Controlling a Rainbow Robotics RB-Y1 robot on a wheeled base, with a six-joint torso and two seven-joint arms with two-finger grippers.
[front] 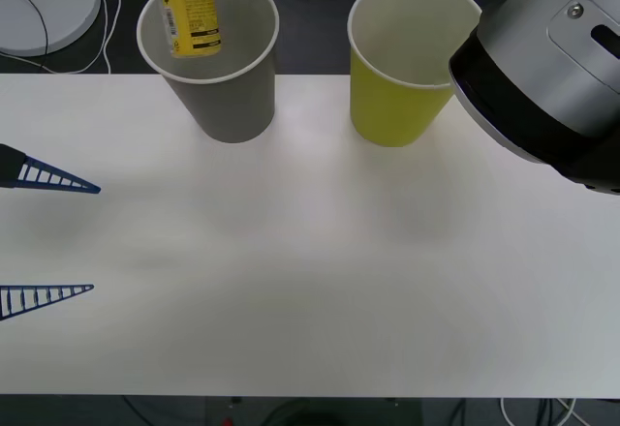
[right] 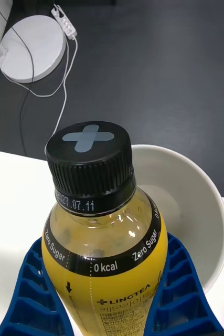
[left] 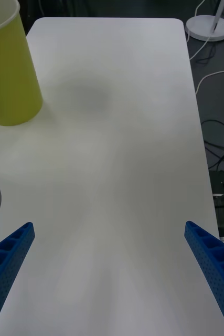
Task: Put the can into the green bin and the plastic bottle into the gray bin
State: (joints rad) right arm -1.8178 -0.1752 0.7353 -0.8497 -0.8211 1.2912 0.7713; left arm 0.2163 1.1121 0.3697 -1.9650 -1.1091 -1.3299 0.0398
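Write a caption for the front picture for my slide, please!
Right tool holds the plastic bottle over the gray bin; green bin waits beside.

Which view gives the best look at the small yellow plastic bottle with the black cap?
The right wrist view: the small yellow plastic bottle shows cap, neck and label close up, held by the right gripper. The front view shows its lower body over the gray paper cup.

we see the plastic bottle (front: 187,8) hanging over the mouth of the gray bin (front: 215,56) at eleven o'clock on the white desk (front: 310,271). the green bin (front: 402,63) stands just beside it at one o'clock, upright. our left hand (front: 94,238), at nine o'clock, has its fingers spread apart.
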